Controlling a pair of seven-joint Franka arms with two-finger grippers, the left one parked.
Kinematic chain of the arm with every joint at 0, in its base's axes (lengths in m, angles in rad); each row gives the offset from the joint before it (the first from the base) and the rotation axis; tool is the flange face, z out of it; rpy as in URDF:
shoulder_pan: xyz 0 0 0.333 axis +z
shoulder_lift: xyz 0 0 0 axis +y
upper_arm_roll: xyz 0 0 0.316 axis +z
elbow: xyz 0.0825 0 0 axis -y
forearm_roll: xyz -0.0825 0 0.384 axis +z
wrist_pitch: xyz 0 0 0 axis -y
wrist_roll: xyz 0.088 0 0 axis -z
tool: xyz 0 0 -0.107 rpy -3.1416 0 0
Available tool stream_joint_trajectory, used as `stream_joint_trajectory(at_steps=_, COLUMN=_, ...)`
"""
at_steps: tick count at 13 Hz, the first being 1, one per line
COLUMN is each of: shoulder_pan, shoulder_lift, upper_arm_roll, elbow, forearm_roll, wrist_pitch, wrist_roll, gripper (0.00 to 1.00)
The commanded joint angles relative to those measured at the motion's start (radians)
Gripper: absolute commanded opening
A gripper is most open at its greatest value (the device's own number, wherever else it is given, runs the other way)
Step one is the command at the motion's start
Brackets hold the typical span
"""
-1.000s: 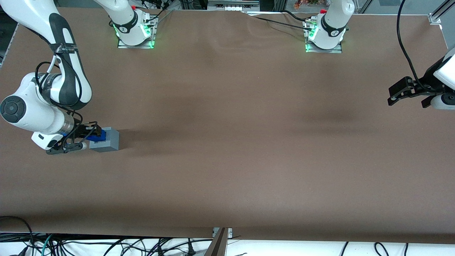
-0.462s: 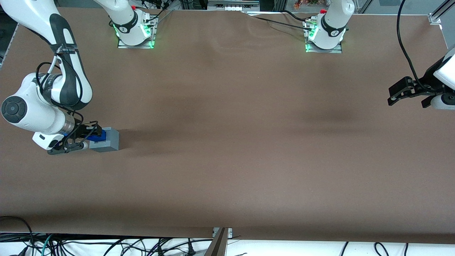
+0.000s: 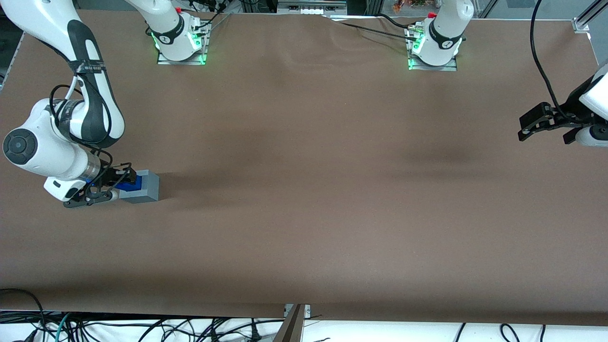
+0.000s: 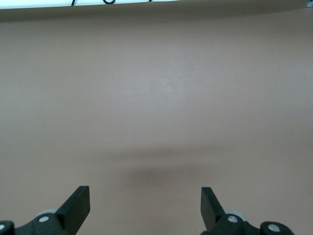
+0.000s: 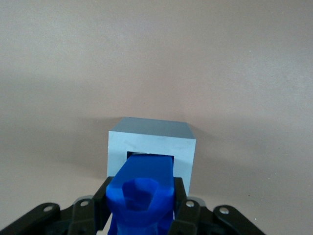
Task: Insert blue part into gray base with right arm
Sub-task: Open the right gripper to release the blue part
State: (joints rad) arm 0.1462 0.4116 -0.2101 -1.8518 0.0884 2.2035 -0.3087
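The gray base (image 3: 145,186) is a light-gray cube on the brown table at the working arm's end. In the right wrist view the gray base (image 5: 152,142) shows its square hole. The blue part (image 5: 142,193) is held between the black fingers (image 5: 183,210), and its tip reaches into the hole. In the front view the blue part (image 3: 128,183) sits at the cube's top. My right gripper (image 3: 114,183) is shut on the blue part, directly at the base. The right arm (image 3: 57,142) bends down to it.
The brown table (image 3: 332,190) stretches toward the parked arm's end. Two arm bases with green lights (image 3: 180,42) (image 3: 432,47) stand farthest from the front camera. Cables (image 3: 142,327) lie along the table's near edge.
The gripper with the blue part has stayed in place at the gray base; the blue part sits no deeper in the hole. The base has not moved.
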Motion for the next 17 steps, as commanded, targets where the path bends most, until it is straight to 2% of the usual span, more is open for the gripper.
stream_joint_trajectory(at_steps=1, shoulder_pan=-0.005, shoulder_lift=-0.008, upper_arm_roll=0.003, elbow=-0.015, forearm_roll=0.042, wrist_pitch=0.027, wrist_roll=-0.018, gripper=0.09)
stream_joint_trajectory(at_steps=6, shoulder_pan=-0.005, shoulder_lift=-0.007, upper_arm_roll=0.003, elbow=-0.015, forearm_roll=0.056, wrist_pitch=0.033, wrist_roll=-0.021, gripper=0.09)
stream_joint_trajectory(at_steps=7, shoulder_pan=-0.005, shoulder_lift=-0.005, upper_arm_roll=0.003, elbow=-0.015, forearm_roll=0.056, wrist_pitch=0.033, wrist_roll=-0.024, gripper=0.12)
stream_joint_trajectory(at_steps=8, shoulder_pan=-0.005, shoulder_lift=-0.004, upper_arm_roll=0.003, elbow=-0.015, forearm_roll=0.054, wrist_pitch=0.029, wrist_roll=-0.026, gripper=0.44)
stream_joint_trajectory(at_steps=9, shoulder_pan=-0.005, shoulder_lift=-0.004, upper_arm_roll=0.003, elbow=-0.015, forearm_roll=0.056, wrist_pitch=0.028, wrist_roll=-0.026, gripper=0.90)
stream_joint_trajectory(at_steps=10, shoulder_pan=-0.005, shoulder_lift=-0.004, upper_arm_roll=0.003, elbow=-0.010, forearm_roll=0.054, wrist_pitch=0.024, wrist_roll=-0.027, gripper=0.99)
stream_joint_trajectory(at_steps=17, shoulder_pan=0.000, shoulder_lift=-0.056, upper_arm_roll=0.009, elbow=0.002, forearm_roll=0.053, wrist_pitch=-0.019, wrist_roll=-0.021, gripper=0.99)
